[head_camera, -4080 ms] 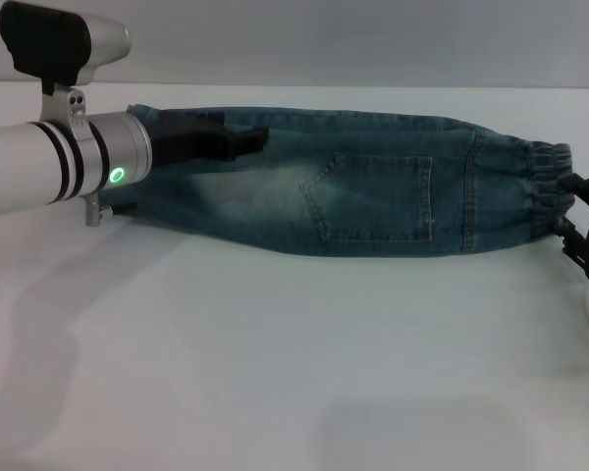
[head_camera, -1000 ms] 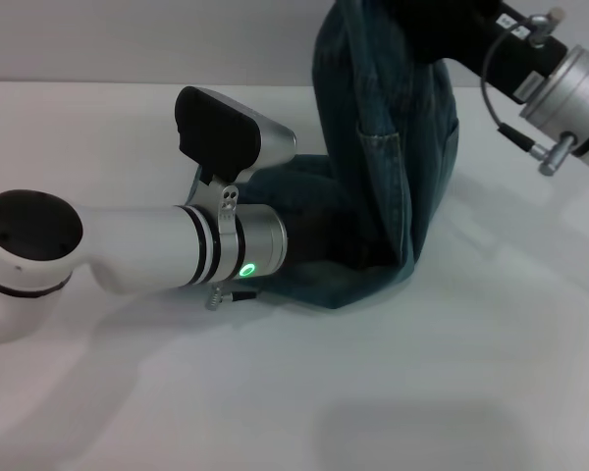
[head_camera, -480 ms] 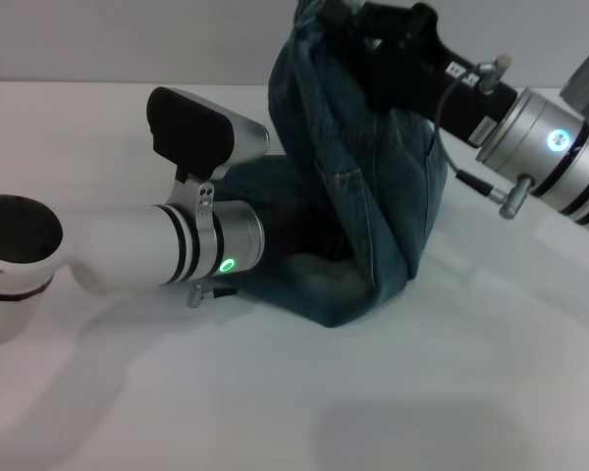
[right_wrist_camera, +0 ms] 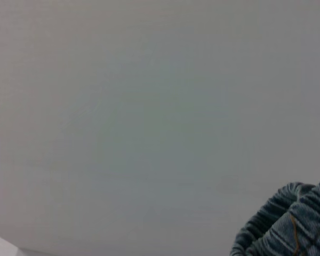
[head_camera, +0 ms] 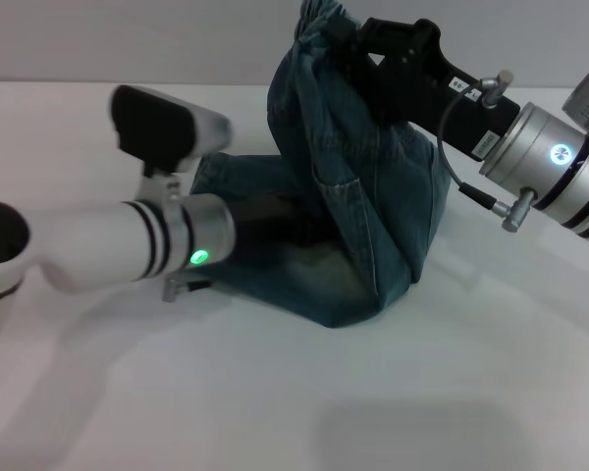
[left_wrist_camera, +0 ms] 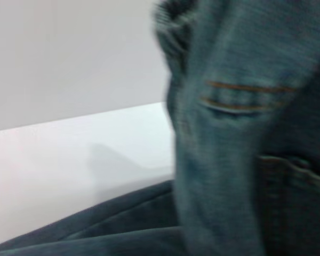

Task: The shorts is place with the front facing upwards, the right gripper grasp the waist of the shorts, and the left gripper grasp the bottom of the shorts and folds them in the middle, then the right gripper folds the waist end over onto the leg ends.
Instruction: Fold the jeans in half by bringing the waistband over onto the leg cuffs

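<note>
Waistband hangs bunched in your right gripper (head_camera: 348,44), clamped on it above the shorts (head_camera: 373,216); leg ends lie left, under the left gripper (head_camera: 265,218), which is open.

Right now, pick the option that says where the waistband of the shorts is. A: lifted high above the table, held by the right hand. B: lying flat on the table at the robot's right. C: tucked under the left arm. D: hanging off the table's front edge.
A: in the head view the right hand grips the gathered waistband well above the table, with the shorts draping down from it.
</note>
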